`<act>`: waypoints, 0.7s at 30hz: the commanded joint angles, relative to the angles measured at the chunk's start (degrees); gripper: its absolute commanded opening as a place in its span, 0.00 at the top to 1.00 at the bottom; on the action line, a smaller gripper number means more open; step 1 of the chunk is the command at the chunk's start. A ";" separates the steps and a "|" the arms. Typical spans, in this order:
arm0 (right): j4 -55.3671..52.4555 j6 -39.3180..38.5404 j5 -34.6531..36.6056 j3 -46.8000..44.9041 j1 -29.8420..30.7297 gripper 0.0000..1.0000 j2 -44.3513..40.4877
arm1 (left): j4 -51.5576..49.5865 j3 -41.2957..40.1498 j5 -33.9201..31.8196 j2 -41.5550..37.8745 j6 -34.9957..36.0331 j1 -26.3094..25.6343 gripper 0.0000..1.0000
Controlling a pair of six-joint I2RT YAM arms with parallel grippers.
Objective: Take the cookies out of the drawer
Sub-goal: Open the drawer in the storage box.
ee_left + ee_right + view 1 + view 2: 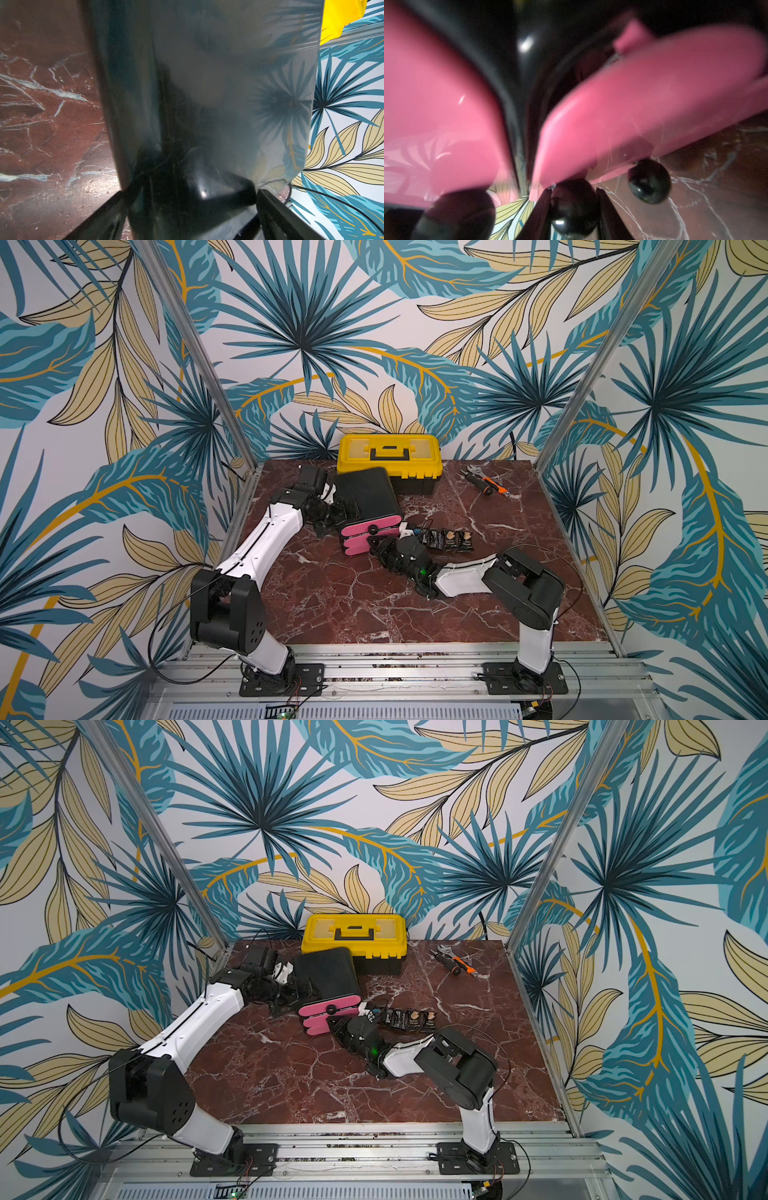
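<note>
We look down on a red-brown marble tabletop (332, 605) veined with white, closed in on three sides by wallpaper (299, 344) of teal and tan palm leaves. Two slanting aluminium posts (203, 364) rise from the far corners, and a metal rail (395, 664) along the near edge carries both arm bases.

At the far middle a yellow toolbox (388, 456) stands against the wall. Orange-and-black hand tools (486, 485) lie at the far right.

A black cabinet (365, 493) with pink drawer fronts (357, 537) sits just in front of the toolbox, turned askew.

The cookies (451, 540) we can see are black packets. They lie in a short row on the marble, just right of the pink fronts and outside the cabinet, in both top views.

The right gripper (573, 193) pinches a black drawer knob (574, 212), its fingers lying against both sides of it.

The left gripper (191, 190) stands wide at the cabinet's left side with a rounded black edge between its jaws. We cannot tell whether it clamps.
</note>
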 commanded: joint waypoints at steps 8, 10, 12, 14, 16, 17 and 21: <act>-17.37 -6.35 0.20 3.20 1.30 0.85 -4.25 | -2.52 5.17 -2.26 -0.75 2.34 1.43 0.00; -17.65 -6.31 0.28 3.12 1.59 0.86 -4.33 | -2.66 5.08 -2.17 -1.16 2.39 1.86 0.00; -18.23 -6.57 0.44 3.12 1.84 0.86 -4.50 | -3.00 5.08 -2.12 -1.34 2.56 2.45 0.00; -19.23 -6.94 0.53 3.18 2.05 0.87 -4.85 | -3.29 5.08 -1.94 -1.47 2.69 2.97 0.00; -20.63 -7.42 0.63 3.29 2.22 0.88 -5.42 | -3.50 4.99 -1.85 -1.60 2.82 3.44 0.00; -21.46 -7.83 0.76 3.35 2.43 0.88 -5.85 | -3.72 4.92 -1.81 -1.64 2.94 3.70 0.00; -24.33 -8.50 1.02 3.21 2.84 0.89 -7.26 | -3.82 4.91 -1.88 -2.08 3.04 4.52 0.00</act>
